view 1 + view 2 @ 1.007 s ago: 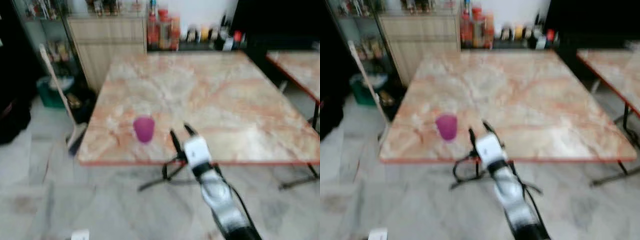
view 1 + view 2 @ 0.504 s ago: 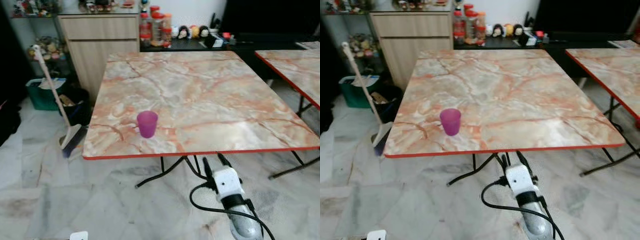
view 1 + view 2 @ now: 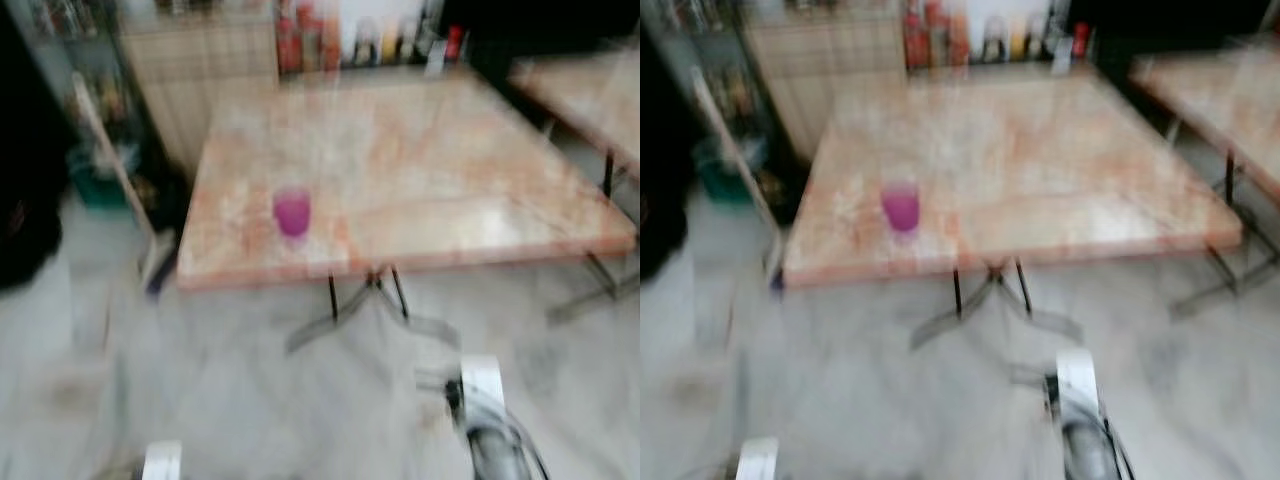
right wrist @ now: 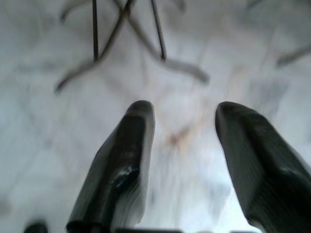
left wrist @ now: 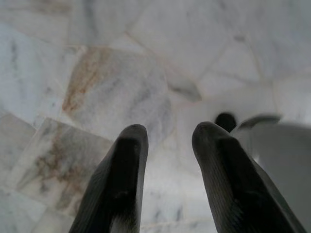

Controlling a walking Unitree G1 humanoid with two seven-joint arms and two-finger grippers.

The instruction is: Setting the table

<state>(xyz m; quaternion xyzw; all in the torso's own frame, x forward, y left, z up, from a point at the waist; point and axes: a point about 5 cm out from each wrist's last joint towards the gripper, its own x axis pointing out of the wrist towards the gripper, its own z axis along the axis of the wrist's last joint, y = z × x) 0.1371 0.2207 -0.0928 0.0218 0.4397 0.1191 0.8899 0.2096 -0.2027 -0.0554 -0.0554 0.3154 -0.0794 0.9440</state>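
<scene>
Left eye view is pretty blurry, but we can make out the small purple plastic cup point(image 3: 292, 213) standing upright on the square pink-and-cream marble-pattern table point(image 3: 450, 170), close to the table's near edge and toward its left corner. We're standing back from the table on the pale marble floor point(image 3: 250, 400). Our right gripper point(image 4: 182, 160) hangs low over that floor, short of the table's near edge, with the table's black folding legs point(image 4: 126, 29) ahead of it. Its fingers are spread apart with nothing between them. So the cup lies forward, up and to the left of that gripper, well apart from it. Our left gripper point(image 5: 167, 179) also points at the floor, fingers parted and empty. Neither arm looks clearly nearer the cup; we'd guess walking closer comes first.
</scene>
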